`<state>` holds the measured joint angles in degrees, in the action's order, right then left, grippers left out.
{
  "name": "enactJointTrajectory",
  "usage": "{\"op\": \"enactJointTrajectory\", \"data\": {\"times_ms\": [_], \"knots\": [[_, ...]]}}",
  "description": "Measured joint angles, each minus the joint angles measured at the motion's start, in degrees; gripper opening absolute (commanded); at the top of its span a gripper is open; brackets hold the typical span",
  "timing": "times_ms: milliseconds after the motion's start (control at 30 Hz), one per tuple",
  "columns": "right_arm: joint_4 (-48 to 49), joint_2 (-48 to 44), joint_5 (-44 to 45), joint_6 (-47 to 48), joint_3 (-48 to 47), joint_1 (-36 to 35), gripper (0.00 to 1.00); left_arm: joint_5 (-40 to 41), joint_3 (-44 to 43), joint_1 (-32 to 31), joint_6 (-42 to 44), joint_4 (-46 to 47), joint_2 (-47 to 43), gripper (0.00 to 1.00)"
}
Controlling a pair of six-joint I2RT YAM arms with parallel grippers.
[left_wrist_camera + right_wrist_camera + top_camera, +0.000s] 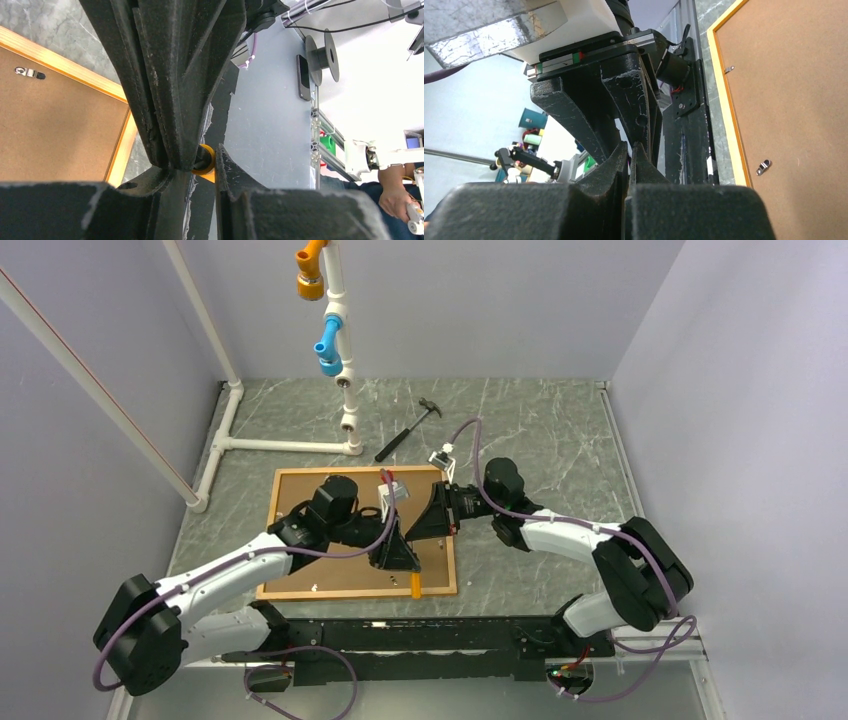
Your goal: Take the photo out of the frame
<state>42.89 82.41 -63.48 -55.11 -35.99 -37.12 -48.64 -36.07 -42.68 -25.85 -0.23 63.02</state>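
Photo (55,130) sits brown back up in the frame (75,71) on the table (540,440), left gripper (207,172) nearly closed, hold unclear, right gripper (630,150) pinched shut on something thin, tips crowded at the near right edge, so fingers may clash.

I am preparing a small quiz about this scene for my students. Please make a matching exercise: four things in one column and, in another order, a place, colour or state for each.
Things:
1. hammer
2. photo
3. right gripper
4. topmost pipe fitting

Descriptions:
a. shut
b. orange
c. brown board back up, inside the frame
d. lying on the table, beyond the frame's far edge

Pairs: 1-d, 2-c, 3-a, 4-b
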Motion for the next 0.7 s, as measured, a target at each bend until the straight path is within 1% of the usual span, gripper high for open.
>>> {"op": "enactJointTrajectory", "data": {"times_ms": [33, 100, 200, 233, 367, 500, 600, 700], "knots": [[0.7, 0.0, 0.2, -0.3, 0.2, -0.1, 0.0, 0.3, 0.2, 0.0, -0.5, 0.1, -0.5, 0.18], [2.1, 0.0, 1.5, -1.1, 0.7, -0.5, 0.0, 1.6, 0.8, 0.0, -1.5, 0.2, -1.9, 0.42], [4.4, -0.2, 4.2, -3.3, 1.7, -0.8, 0.0, 5.2, 2.7, -0.1, -3.3, 1.1, -5.6, 0.67], [5.3, -0.2, 5.1, -4.4, 2.3, -0.9, 0.0, 6.4, 3.3, -0.1, -3.6, 1.4, -7.1, 0.71], [11.0, 0.7, 9.7, -10.7, 4.4, -0.8, 0.0, 13.4, 6.7, 0.0, -6.6, 2.6, -15.0, 0.76], [19.2, 5.0, 14.6, -18.0, 5.6, -0.5, 0.0, 21.7, 8.5, -0.1, -9.6, 1.1, -21.9, 0.78], [22.7, 9.0, 18.0, -22.6, 6.1, -0.4, 0.0, 27.2, 9.2, 0.0, -12.3, -1.2, -25.7, 0.88], [24.1, 11.4, 20.4, -25.2, 6.2, -0.4, 0.0, 30.2, 10.8, 0.0, -14.5, -2.1, -28.6, 0.92]]}}
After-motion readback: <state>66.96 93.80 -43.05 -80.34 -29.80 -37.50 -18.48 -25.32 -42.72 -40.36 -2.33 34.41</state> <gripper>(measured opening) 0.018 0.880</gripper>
